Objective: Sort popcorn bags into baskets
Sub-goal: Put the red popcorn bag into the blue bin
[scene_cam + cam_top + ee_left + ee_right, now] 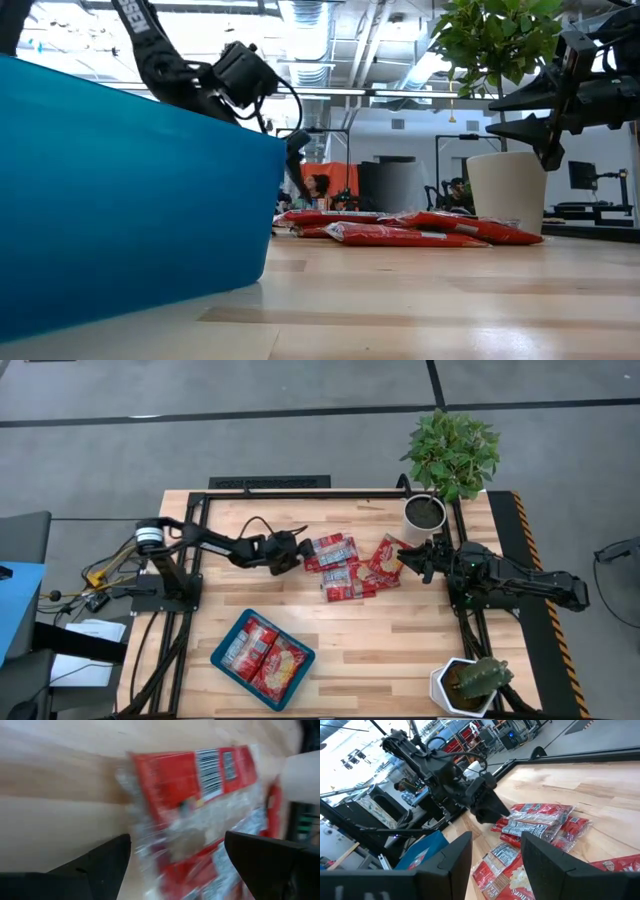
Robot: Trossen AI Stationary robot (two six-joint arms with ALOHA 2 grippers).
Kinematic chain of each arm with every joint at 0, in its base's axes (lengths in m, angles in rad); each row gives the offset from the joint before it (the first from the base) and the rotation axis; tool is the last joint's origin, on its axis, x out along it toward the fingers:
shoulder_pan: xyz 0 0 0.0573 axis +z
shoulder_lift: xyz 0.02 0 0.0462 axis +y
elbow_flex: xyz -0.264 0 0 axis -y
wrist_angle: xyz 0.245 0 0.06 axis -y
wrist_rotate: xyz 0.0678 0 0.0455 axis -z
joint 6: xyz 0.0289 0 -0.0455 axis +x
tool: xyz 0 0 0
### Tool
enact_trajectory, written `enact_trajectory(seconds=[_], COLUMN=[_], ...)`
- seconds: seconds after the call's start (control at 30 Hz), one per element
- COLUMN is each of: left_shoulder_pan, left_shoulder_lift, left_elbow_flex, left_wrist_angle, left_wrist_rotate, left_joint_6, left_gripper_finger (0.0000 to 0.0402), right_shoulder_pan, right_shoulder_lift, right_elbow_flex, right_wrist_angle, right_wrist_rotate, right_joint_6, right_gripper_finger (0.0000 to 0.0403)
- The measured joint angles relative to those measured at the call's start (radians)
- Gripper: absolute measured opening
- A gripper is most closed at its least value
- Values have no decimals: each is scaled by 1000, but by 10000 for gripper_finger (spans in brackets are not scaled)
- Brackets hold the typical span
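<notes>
Several red popcorn bags lie flat in a loose overlapping pile at mid-table, seen in the low view as a low pile. More bags lie inside the teal-blue tray, whose wall fills the low view's left. My left gripper is open at the pile's left end. In its wrist view the fingers stand either side of a bag, and I cannot tell whether they touch it. My right gripper is open, raised above the pile's right end.
A white pot with a leafy plant stands at the far right, just behind my right gripper. A white cactus pot sits at the near right corner. A black frame borders the table. Bare wood lies right of the tray.
</notes>
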Motion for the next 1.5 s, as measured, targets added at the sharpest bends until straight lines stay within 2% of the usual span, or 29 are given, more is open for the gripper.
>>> enact_trajectory(seconds=[0.17,0.27,0.4,0.57,0.63,1.1,1.17,1.5], left_shoulder_pan=[0,0,2,3,2,-9,-16,-98], left_shoulder_lift=[30,31,33,34,28,-161,-213,-505], left_elbow_flex=[3,3,2,2,2,1,1,2], left_wrist_angle=[36,31,25,33,40,-23,-72,-281], left_wrist_rotate=[4,-1,-4,-11,-11,0,52,465], left_joint_6=[-19,-26,-53,-60,-66,-75,-29,296], left_gripper_finger=[310,274,184,50,15,2,2,0], right_shoulder_pan=[0,0,0,0,0,0,0,0], right_shoulder_lift=[0,0,0,0,0,0,0,0], right_elbow_flex=[0,0,0,0,0,0,0,0], right_wrist_angle=[0,0,0,0,0,0,0,-1], right_wrist_rotate=[0,0,0,0,0,-1,-1,-2], right_joint_6=[1,7,7,8,9,8,7,3], right_gripper_finger=[190,185,180,181,183,178,180,172])
